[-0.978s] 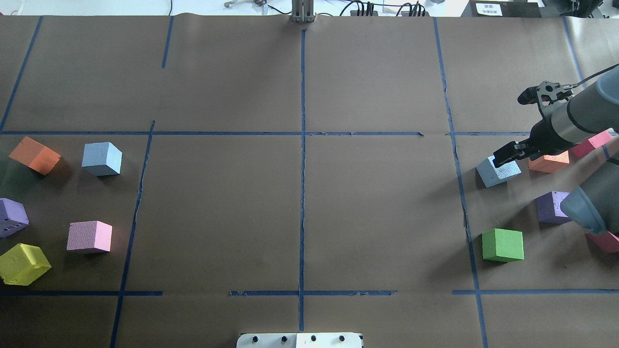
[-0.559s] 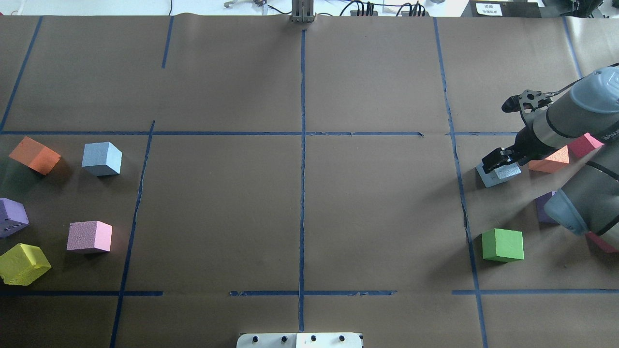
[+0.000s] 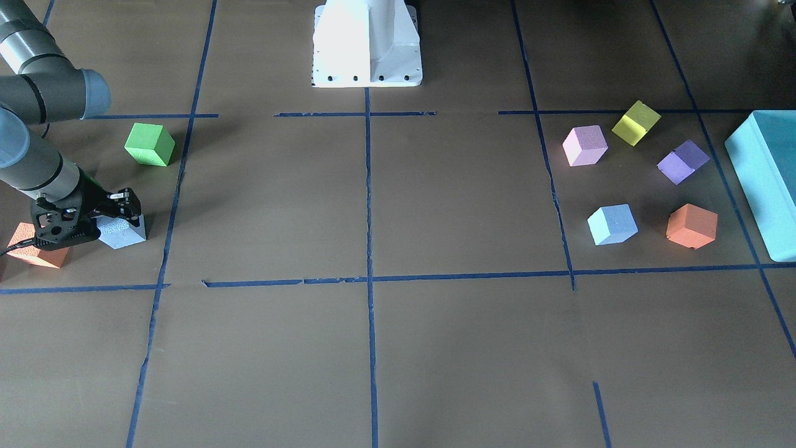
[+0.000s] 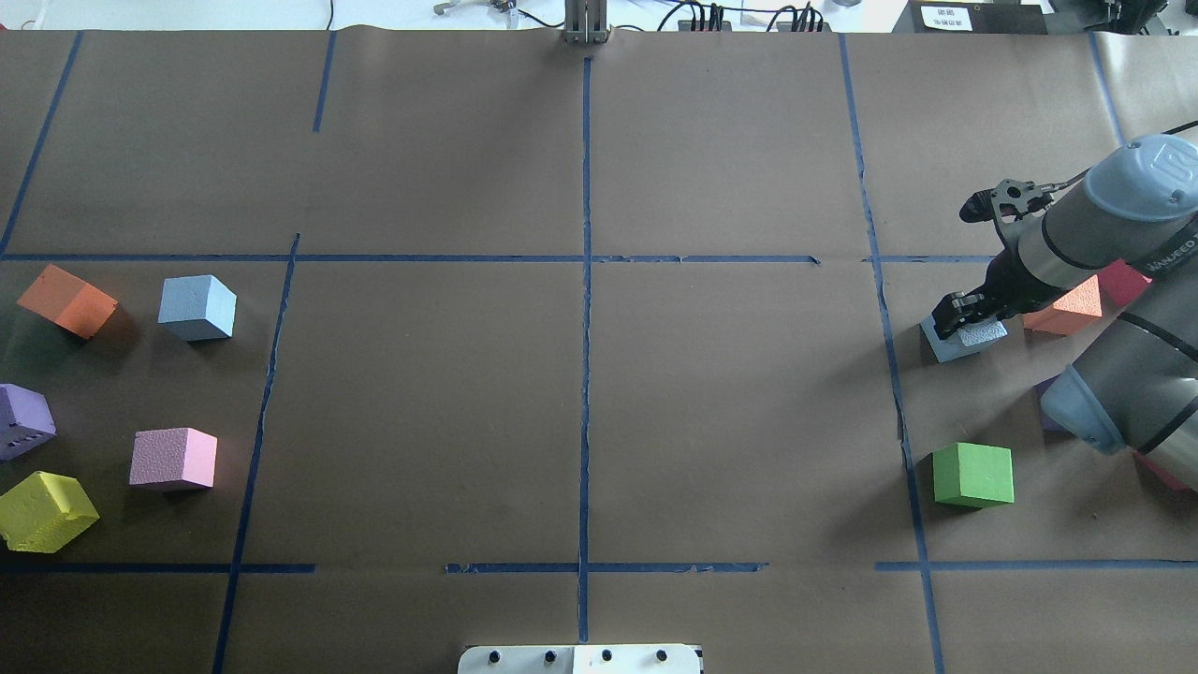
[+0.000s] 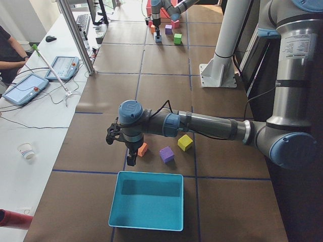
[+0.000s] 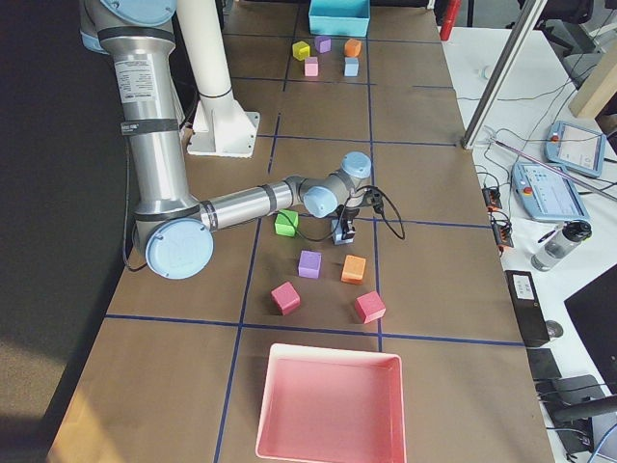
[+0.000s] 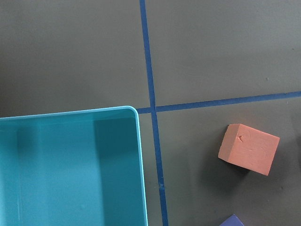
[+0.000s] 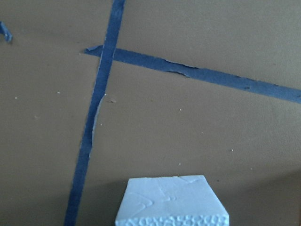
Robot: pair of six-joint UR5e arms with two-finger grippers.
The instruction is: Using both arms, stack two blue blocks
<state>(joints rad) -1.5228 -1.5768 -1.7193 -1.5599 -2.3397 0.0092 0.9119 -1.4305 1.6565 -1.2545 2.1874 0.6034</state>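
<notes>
— Two pale blue blocks, one toward each end of the counter (image 4: 421, 402). What do we have at the left?

— The left blue block (image 4: 197, 307) sits free on the brown paper, just right of an orange block (image 4: 67, 300). Its faces are turned a little off the tape lines. Our left gripper (image 5: 131, 160) hangs farther left, near the rim of the teal box (image 5: 151, 174), and is not over the blue block. Only the side view shows its fingers, and they are apart.

— And at the right?

— The right blue block (image 4: 969, 342) lies directly beneath our right gripper (image 4: 959, 316), just right of a tape line, with a green block (image 4: 973, 475) on its near side. The fingers reach down either side of the block's top. We cannot make out whether they press it.

— Which relation matters for the next move?

— Block straight under fingers, we judge. A cube has no long axis, so we only need the fingers square to two opposite faces.

— How will it handle?

— It is grainy foam with pebbled sides and crisp edges. We expect it to be light and to give a little under a squeeze, and the flat faces should stack well.
</notes>
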